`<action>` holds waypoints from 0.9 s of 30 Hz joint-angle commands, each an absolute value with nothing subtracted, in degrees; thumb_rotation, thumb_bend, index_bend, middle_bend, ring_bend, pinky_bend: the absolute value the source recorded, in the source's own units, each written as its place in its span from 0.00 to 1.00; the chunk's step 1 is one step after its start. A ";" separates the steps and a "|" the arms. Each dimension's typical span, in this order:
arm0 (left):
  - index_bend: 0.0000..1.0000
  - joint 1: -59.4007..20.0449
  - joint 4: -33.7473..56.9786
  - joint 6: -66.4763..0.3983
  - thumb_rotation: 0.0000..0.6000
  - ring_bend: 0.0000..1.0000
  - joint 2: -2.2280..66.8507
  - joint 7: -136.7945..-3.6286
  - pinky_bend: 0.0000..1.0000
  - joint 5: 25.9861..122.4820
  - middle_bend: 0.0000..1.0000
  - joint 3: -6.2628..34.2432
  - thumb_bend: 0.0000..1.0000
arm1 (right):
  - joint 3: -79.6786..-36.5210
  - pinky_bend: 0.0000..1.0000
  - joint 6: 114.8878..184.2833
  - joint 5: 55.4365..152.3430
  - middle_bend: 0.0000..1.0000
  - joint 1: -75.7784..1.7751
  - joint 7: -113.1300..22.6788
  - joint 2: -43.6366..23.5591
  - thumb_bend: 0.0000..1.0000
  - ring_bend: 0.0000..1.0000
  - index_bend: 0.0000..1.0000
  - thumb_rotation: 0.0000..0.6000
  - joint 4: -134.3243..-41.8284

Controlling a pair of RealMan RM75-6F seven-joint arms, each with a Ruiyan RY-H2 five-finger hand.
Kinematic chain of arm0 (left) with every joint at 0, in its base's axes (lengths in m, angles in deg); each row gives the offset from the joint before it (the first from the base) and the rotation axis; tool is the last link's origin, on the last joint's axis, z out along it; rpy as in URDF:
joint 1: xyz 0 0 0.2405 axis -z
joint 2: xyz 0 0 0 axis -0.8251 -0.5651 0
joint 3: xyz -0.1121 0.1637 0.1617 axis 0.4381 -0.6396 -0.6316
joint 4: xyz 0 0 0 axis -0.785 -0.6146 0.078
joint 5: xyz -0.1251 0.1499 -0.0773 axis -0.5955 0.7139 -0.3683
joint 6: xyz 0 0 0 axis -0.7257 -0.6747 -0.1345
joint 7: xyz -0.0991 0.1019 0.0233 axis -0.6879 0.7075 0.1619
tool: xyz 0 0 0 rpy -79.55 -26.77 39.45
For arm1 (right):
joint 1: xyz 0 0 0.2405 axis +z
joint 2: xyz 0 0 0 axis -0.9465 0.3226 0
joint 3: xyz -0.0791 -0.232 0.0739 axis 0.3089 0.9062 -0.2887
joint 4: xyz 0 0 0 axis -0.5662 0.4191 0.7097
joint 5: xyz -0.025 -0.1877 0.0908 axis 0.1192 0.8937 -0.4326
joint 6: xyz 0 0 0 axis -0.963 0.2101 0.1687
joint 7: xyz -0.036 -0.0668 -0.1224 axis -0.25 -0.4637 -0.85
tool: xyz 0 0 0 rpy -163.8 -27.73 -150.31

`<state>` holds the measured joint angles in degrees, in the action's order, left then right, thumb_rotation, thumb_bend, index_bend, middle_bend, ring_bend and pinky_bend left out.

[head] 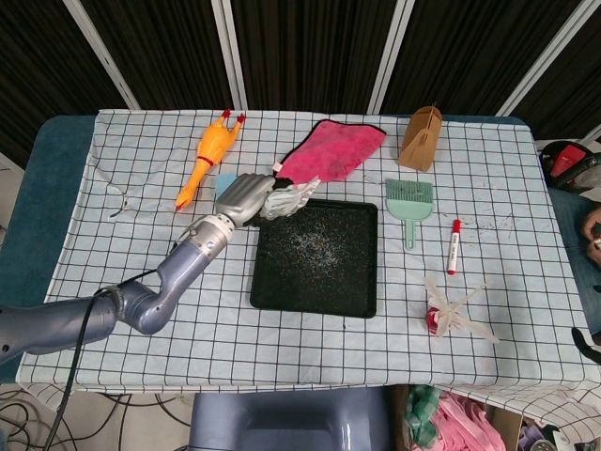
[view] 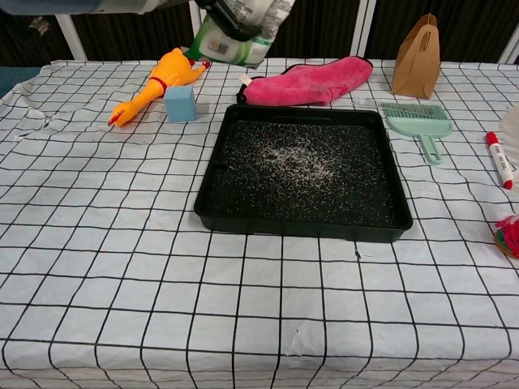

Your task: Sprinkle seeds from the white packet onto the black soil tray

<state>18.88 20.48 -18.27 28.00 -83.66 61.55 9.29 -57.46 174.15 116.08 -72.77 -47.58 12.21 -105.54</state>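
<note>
While gripped (raised), white packet (head: pixel 289 198) in left hand (head: pixel 244 196), beside tray (head: pixel 362 303)

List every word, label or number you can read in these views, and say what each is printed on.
None can be read.
White seed packet held by the left hand: printed lines, too blurred to read.
Red-capped white marker pen: no legible print.
Brown paper bag: no print visible.
</note>
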 commanded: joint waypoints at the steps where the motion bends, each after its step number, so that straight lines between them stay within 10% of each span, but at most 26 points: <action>1: 0.49 13.22 21.08 -23.17 1.00 0.34 27.21 -88.40 0.39 68.40 0.49 9.67 0.64 | -57.39 0.33 174.23 116.23 0.04 -72.73 -47.86 12.13 0.20 0.15 0.26 1.00 -105.62; 27: 0.48 -5.40 -9.05 -32.53 1.00 0.33 47.91 -118.50 0.39 86.54 0.48 9.76 0.63 | -57.12 0.33 173.72 115.76 0.04 -72.66 -48.69 11.95 0.20 0.15 0.26 1.00 -105.38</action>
